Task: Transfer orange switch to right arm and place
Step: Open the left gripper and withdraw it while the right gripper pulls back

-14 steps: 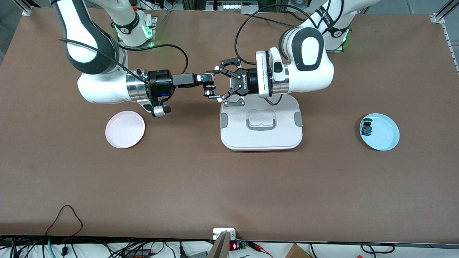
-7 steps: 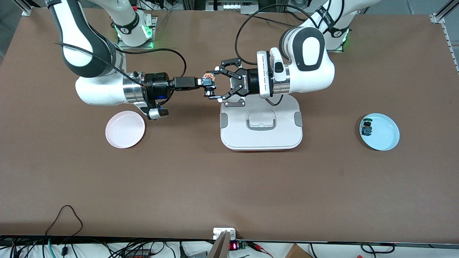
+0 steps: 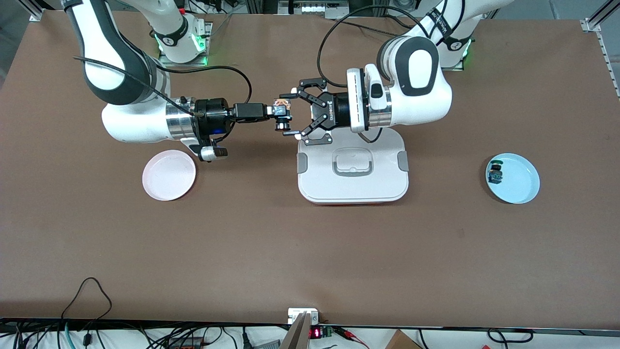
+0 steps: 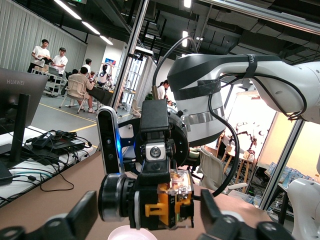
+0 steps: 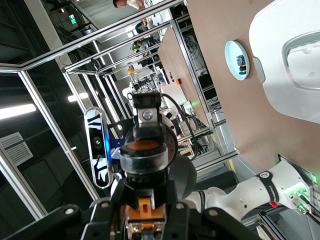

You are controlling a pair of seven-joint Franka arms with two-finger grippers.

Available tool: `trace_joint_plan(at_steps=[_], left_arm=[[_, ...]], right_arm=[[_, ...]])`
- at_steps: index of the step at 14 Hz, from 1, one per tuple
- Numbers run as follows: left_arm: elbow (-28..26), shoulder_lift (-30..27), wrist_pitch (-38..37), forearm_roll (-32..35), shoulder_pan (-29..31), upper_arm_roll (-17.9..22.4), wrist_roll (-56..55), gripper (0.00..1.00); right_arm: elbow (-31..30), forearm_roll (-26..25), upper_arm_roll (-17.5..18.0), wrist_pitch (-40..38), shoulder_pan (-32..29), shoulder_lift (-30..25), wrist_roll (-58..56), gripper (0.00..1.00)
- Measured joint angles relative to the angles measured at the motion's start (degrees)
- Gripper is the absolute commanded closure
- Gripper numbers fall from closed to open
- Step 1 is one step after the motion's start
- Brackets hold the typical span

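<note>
The orange switch [image 3: 280, 103] hangs in the air over the table, just off the white box's edge toward the right arm's end. My right gripper [image 3: 280, 112], with slim black fingers, is shut on its body. In the right wrist view the orange switch [image 5: 145, 146] shows its cap above my right gripper [image 5: 145, 202]. My left gripper [image 3: 290, 113], the black claw, stands open around the switch. The left wrist view shows the orange switch [image 4: 167, 202] with a gap to each finger of my left gripper [image 4: 147, 212].
A white lidded box [image 3: 352, 167] sits under the left wrist. A pink plate [image 3: 169, 175] lies toward the right arm's end. A blue plate [image 3: 525, 186] toward the left arm's end holds a green-capped switch [image 3: 495, 173].
The right gripper moved in and shut on the switch. The left claw has let go, and its fingers now stand apart from the switch.
</note>
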Motion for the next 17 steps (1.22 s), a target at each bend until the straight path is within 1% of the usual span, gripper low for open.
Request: trace_joint_plan(at_steps=[3,4,7,9,10,12,14,16,17], left_arm=[[0.0,0.0,-0.6,0.0,0.9,0.0,0.0,0.00],[0.0,0.0,-2.5,0.0,2.0,0.0,-0.1,0.00],[-0.1,0.0,-9.6,0.2,6.7,0.1,-0.6,0.00],[-0.2,0.0,-15.5,3.3,9.6,0.5,-2.4,0.00],[-0.2,0.1,-19.1,6.8,11.7,0.7,-4.8,0.00],[0.1,0.2,-27.1,16.8,17.3,1.0,-12.3,0.00],[2.2,0.3,-34.7,27.0,22.6,1.1,-21.2,0.00],[4.8,0.3,-40.2,37.7,25.8,1.1,-30.8,0.00],[5.8,0.3,-42.7,44.5,26.9,1.1,-35.6,0.00]], right_arm=[[0.0,0.0,0.0,0.0,0.0,0.0,0.0,0.96],[0.0,0.0,0.0,0.0,0.0,0.0,0.0,0.98],[0.1,0.0,0.0,-0.5,-0.7,-0.1,-0.1,0.98],[0.1,0.0,-0.1,-1.8,-1.8,-0.1,-0.3,0.98],[0.0,0.0,-0.2,-2.6,-2.5,-0.1,-0.5,0.98],[0.0,-1.1,-0.4,-4.2,-3.9,-0.1,-0.8,0.98],[0.0,-3.9,-0.5,-5.6,-5.7,-0.1,-0.9,0.98],[0.0,-6.9,-0.6,-6.9,-7.5,-0.1,-1.0,0.98],[0.0,-8.4,-0.7,-7.1,-8.3,-0.1,-1.0,0.98]])
